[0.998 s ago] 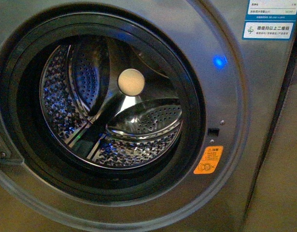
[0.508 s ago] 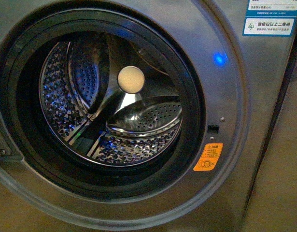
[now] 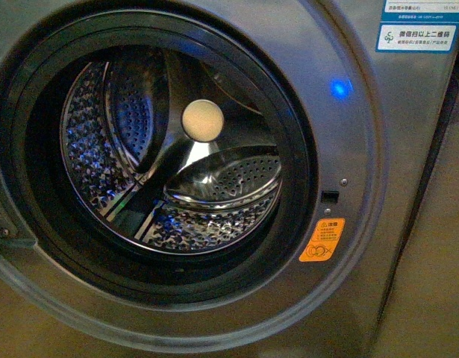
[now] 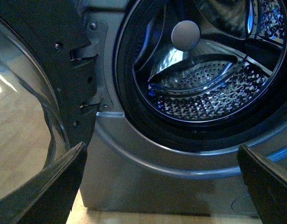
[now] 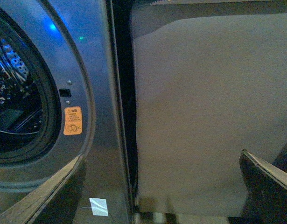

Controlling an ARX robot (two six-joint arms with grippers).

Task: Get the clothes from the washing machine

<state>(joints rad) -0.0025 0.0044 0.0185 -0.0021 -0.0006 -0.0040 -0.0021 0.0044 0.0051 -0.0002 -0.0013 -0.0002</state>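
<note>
The grey washing machine (image 3: pixel 378 224) fills the front view, its round opening showing the perforated steel drum (image 3: pixel 177 164) with a pale disc at the back. No clothes show in the drum or anywhere else. The front view shows neither gripper. My left gripper (image 4: pixel 164 186) is open in front of the machine's lower front panel (image 4: pixel 148 186), below the drum opening (image 4: pixel 204 88), with nothing between its fingers. My right gripper (image 5: pixel 164 186) is open too, facing the machine's right edge (image 5: pixel 101 116) and a beige panel beside it.
The machine's glass door (image 4: pixel 26 116) stands swung open on its hinge, close to my left gripper. An orange sticker (image 3: pixel 322 240) and a blue light (image 3: pixel 338 89) mark the front. A beige cabinet side (image 5: pixel 208 107) stands right of the machine. Pale wooden floor (image 4: pixel 134 217) lies below.
The front view has drifted slightly: the machine's front, sticker and labels sit a little lower-to-higher in frame, shifting upward by a few pixels. Nothing else has changed.
</note>
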